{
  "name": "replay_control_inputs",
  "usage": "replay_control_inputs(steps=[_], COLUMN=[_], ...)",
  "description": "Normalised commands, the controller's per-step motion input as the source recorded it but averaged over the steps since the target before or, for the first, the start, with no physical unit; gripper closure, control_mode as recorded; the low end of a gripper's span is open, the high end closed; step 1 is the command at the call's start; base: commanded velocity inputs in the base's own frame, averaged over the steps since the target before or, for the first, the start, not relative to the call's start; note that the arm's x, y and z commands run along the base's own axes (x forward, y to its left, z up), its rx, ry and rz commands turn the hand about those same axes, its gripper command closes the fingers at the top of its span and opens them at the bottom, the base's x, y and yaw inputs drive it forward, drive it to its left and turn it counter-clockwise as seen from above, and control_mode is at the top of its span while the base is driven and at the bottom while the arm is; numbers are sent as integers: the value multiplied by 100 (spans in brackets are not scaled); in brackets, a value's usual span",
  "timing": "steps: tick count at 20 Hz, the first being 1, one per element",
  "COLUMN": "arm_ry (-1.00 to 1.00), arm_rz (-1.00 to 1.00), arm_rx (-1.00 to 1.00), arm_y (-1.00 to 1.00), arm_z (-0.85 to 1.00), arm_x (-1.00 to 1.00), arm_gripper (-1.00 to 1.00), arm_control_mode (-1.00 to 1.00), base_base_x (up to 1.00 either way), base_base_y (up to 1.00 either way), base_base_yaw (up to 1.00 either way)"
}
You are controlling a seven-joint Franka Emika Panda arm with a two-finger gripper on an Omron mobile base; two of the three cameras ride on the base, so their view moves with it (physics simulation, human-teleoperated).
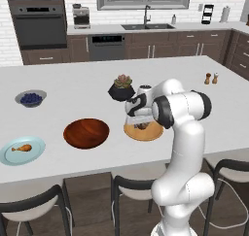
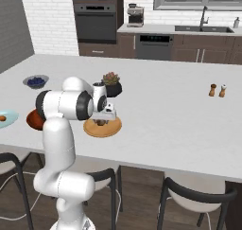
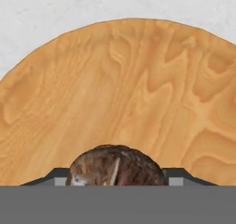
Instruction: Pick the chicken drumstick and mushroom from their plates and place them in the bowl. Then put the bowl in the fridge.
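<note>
Claw [image 1: 142, 125] lowered onto the wood plate [image 1: 151, 132] near the bench's front edge, fingers [image 3: 177, 176] either side of the mushroom [image 3: 116, 165], grip uncertain, bowl [image 1: 86, 132] beside it, drumstick [image 1: 21, 148] on blue plate [image 1: 34, 151] at front left.

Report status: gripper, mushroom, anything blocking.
Gripper down over mushroom on wooden plate, fingers either side; grip unconfirmed. Drumstick on blue plate. Bowl empty. Succulent pot close behind.

A home kitchen — wall oven [image 1: 40, 24], sink [image 1: 147, 26], coffee maker [image 1: 80, 16], and an island counter [image 1: 146, 79] with stools [image 1: 131, 189].
</note>
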Motion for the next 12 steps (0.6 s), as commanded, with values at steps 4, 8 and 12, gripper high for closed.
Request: replay_control_inputs(steps=[4,8,12], arm_ry=[-12,-10,-3], arm_rz=[0,-5,-8], arm_rx=[0,0,0], arm_y=[-3,-4,-11], arm_z=[25,73,92], arm_x=[-58,-85,-87], arm_gripper=[100,100,100], arm_control_mode=[-100,-100,-100], base_base_x=[0,0,0], base_base_y=[0,0,0], base_base_yaw=[0,0,0])
